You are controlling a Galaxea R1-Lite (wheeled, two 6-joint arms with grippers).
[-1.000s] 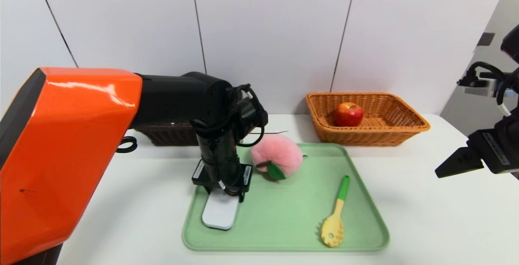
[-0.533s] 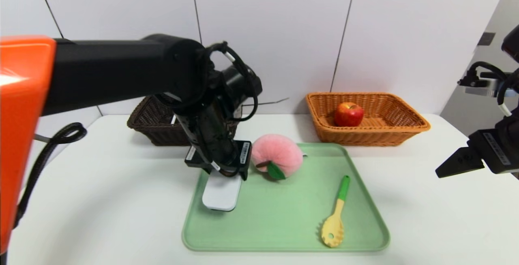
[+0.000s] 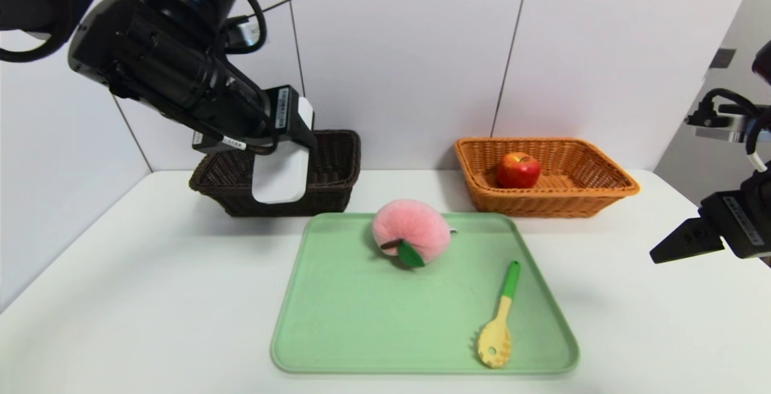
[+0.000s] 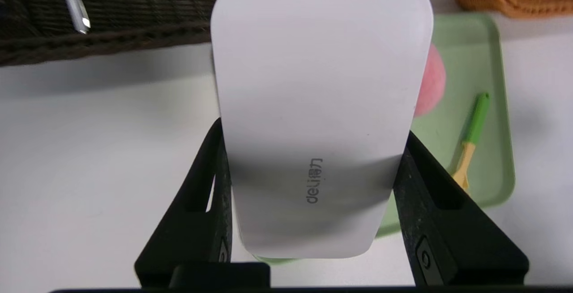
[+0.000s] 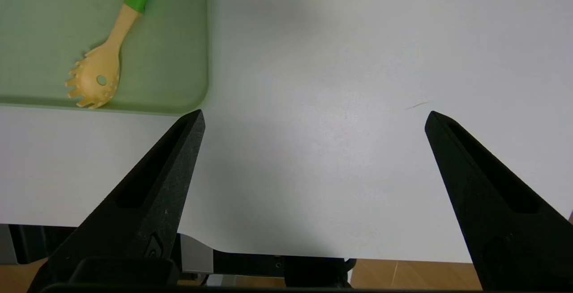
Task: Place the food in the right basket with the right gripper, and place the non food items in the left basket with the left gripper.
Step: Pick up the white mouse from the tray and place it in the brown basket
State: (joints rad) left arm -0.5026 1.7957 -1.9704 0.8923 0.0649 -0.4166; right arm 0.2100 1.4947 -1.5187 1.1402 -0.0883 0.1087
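Using a clock face centred on the green tray [image 3: 361,334], seen from my head, I hold my left gripper [image 4: 313,125] up at 10 o'clock. Its jaws are clamped on the side edges of a white deli-branded slab [image 4: 313,82], which is raised above the table [image 3: 150,297] and overlaps the front of the dark basket [image 3: 337,195] in my head view. That basket is also at 10 o'clock, with a silver, pen-like item [image 4: 75,4] inside.

Between 1 and 2 o'clock sits the orange-brown basket [image 3: 542,204], and a red apple [image 3: 518,170] lies in it toward its own 9 o'clock side. On my tray, a pink plush peach [image 3: 411,231] with a green leaf rests at 12 o'clock, and a yellow pasta spoon [image 3: 495,340] lies around 4 o'clock, its green handle pointing toward 12.

My right gripper [image 5: 315,111] is over the table between 2 and 3 o'clock, its jaws wide open.
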